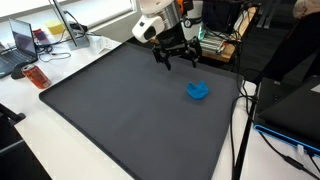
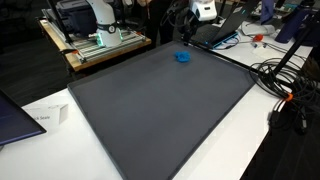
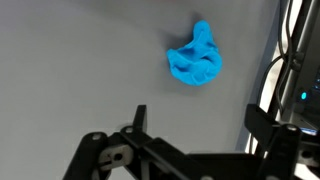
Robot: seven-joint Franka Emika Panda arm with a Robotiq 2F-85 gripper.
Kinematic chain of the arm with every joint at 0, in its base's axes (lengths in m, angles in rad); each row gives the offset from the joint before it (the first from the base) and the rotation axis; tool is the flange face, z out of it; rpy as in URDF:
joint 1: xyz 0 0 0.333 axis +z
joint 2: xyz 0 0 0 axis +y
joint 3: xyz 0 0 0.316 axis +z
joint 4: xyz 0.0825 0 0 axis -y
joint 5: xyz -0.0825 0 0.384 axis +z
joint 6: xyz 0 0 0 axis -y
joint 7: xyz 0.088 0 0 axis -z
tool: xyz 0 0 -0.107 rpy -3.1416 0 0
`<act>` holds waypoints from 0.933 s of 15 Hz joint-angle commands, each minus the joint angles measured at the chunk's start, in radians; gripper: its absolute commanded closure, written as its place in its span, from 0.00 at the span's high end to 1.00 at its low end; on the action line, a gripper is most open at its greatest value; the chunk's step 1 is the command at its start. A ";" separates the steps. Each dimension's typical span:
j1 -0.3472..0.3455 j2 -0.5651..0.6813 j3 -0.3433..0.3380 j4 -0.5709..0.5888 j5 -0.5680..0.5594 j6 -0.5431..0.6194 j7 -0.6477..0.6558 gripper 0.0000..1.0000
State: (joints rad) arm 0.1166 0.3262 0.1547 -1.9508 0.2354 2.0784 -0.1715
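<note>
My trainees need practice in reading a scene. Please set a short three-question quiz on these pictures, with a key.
1. True or false: the jaws are shut on the blue crumpled thing.
2. The blue crumpled thing lies on: A) the dark mat; B) a plate; C) a chair.
3. In the wrist view, is the blue crumpled thing touching the jaws or apart from them?
Key: 1 false, the jaws stand open and hold nothing; 2 A; 3 apart.
</note>
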 commanded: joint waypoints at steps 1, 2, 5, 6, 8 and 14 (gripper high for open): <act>0.040 0.011 0.001 0.001 -0.053 -0.025 0.117 1.00; 0.053 0.016 0.000 0.001 -0.065 -0.020 0.151 1.00; 0.091 0.033 -0.004 0.008 -0.103 -0.008 0.264 1.00; 0.105 0.041 -0.005 0.016 -0.119 -0.013 0.305 1.00; 0.130 0.055 -0.006 0.029 -0.147 -0.026 0.380 1.00; 0.209 0.090 -0.016 0.076 -0.223 -0.031 0.617 1.00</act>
State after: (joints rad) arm 0.2861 0.3918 0.1537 -1.9213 0.0589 2.0725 0.3342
